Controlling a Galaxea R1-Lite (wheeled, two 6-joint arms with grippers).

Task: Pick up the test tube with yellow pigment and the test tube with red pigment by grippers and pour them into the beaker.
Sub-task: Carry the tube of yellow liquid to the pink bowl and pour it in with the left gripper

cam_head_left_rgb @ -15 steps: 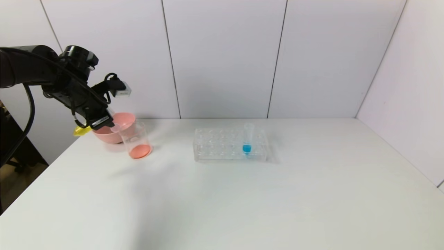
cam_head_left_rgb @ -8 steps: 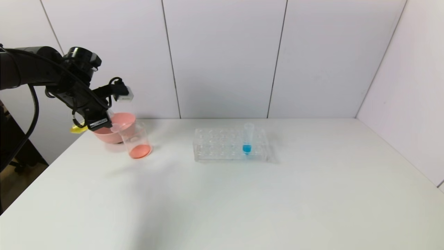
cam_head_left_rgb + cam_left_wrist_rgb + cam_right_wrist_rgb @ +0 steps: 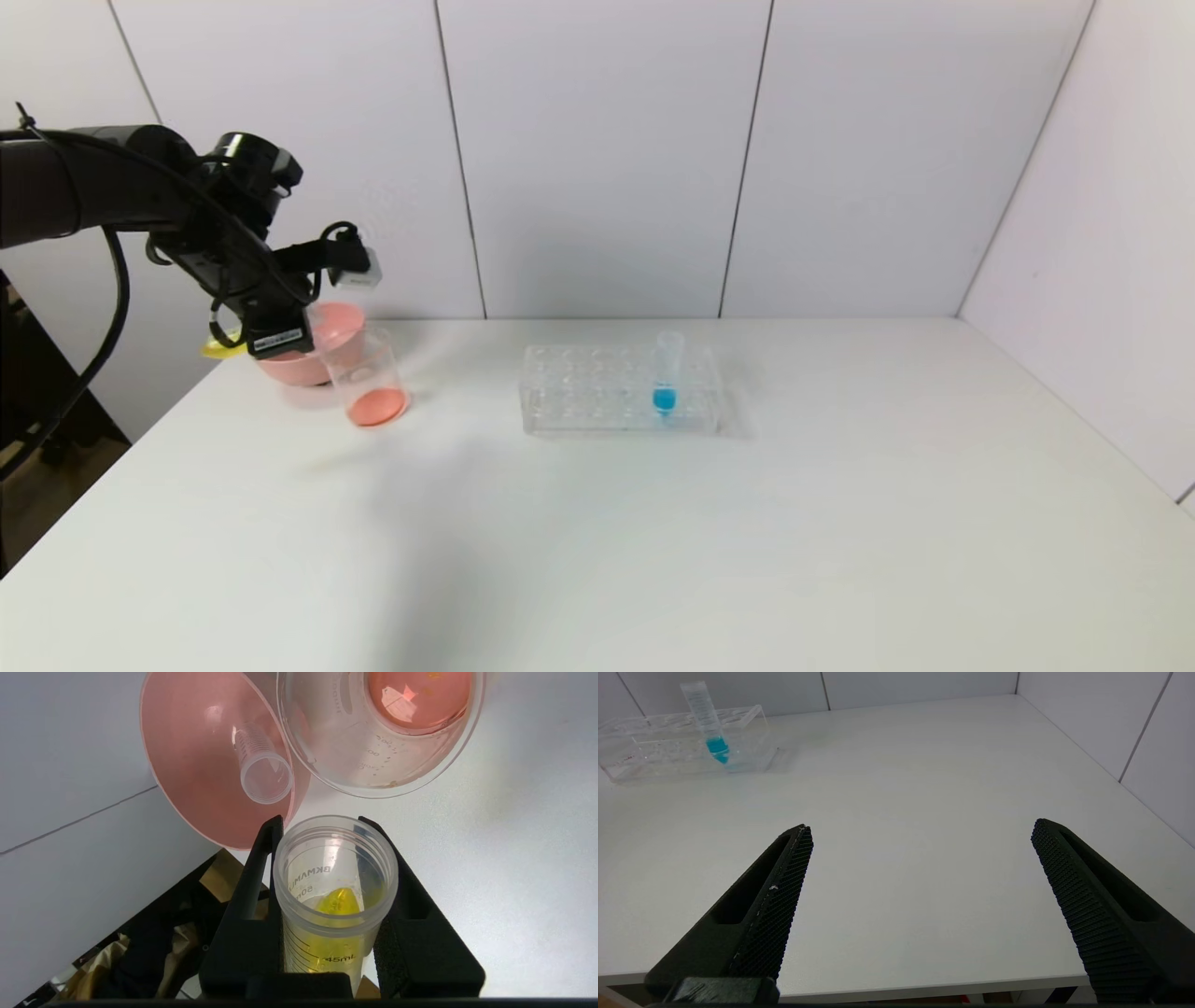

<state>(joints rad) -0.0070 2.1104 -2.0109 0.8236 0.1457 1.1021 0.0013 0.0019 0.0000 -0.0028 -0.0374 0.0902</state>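
Since one second ago, moved a little to the right and slightly downward in the upper left of the head view: left gripper (image 3: 277, 341), clamped on the test tube with yellow pigment (image 3: 334, 896). Now closer to the beaker (image 3: 366, 378), with the yellow tip (image 3: 217, 349) pointing away to the left and slightly down, the open mouth turned toward the beaker. In the left wrist view, held firm between both black fingers (image 3: 250, 891), yellow liquid visible low inside, not yet at the rim.

Beaker standing on the tabletop (image 3: 597, 523) just beside the pink bowl (image 3: 322, 359), already holding reddish-orange liquid at the bottom. Lying inside the bowl, an empty clear tube (image 3: 261, 767), probably the test tube with red pigment after pouring. Judged so: red half done, yellow pour about to begin, mouth not yet over the beaker rim.

Blue-tipped tube (image 3: 666, 373) standing in the clear rack (image 3: 616, 387), centre of the frame, untouched.

Right gripper (image 3: 920, 868) parked well above table height near the tabletop edge, fingers wide apart, holding nothing.
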